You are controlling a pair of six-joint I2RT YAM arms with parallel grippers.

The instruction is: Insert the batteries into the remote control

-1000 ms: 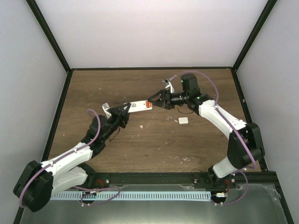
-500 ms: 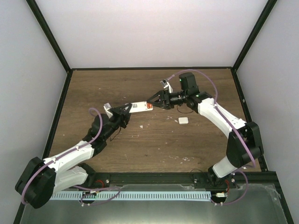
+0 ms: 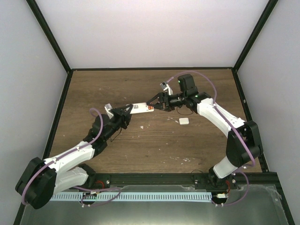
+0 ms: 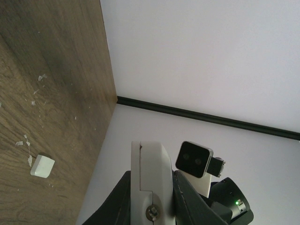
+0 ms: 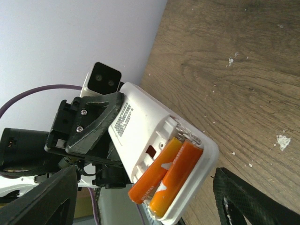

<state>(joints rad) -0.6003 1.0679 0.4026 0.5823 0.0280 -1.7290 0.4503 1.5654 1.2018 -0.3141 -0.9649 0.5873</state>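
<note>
batteries: both orange cells lie side by side in the open bay at the end of the remote control, back face up. the left one is not fully seated, its lower end sticking out over the casing's edge; the contacts are too small to check. the remote is held off the surface about mid-table, clamped at its far end by the closed left gripper. change over the last second: the right gripper has spread its jaws wider. they now stand open on either side of the battery end, touching neither cell nor casing as far as the wrist view shows. reading: the cells still have to be pressed in, so the loading step is not done yet. the bay has no cover; a small white square piece lying on the surface just beside the right arm may be it.
</note>
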